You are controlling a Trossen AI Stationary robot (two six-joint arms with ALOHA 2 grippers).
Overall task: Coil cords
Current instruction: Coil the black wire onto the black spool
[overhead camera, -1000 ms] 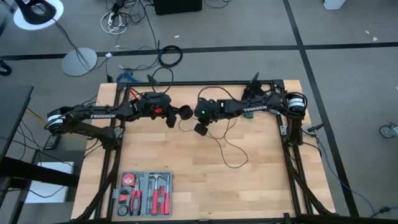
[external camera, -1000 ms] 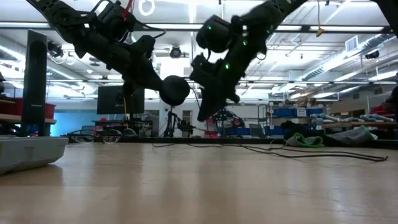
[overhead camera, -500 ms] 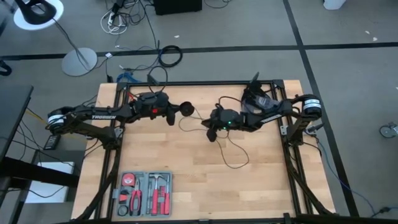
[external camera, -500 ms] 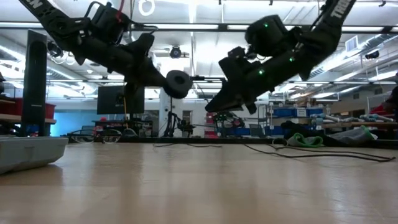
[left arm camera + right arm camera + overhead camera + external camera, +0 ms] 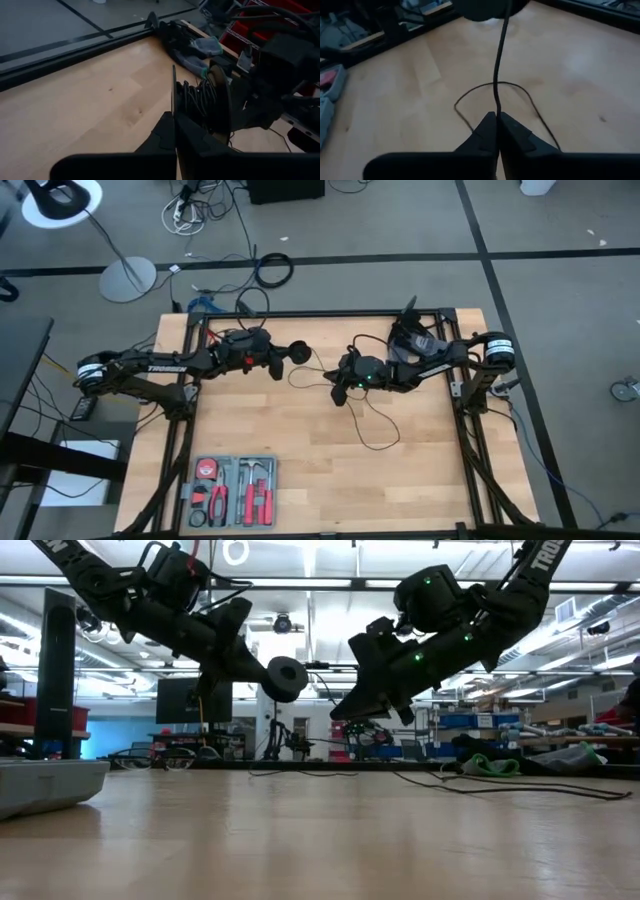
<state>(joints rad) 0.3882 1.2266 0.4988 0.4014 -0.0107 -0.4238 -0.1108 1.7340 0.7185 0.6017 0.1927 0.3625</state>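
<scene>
- Wooden tabletop (image 5: 300, 450) spreads under both arms, a tool tray (image 5: 232, 492) at its near edge.
- Right gripper (image 5: 340, 393) hangs above the middle, jaws together, clamped on the cord (image 5: 498, 65).
- Slack cord loops on the wood below and beyond those jaws.
- Left gripper (image 5: 283, 362) is raised well apart from the right one, jaws pinched on the disc-shaped puck (image 5: 286, 678), cord wound around it.

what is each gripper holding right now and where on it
The left gripper is shut on the rim of the spool wound with cord. The right gripper is shut on the thin black cord along its loose length.
</scene>
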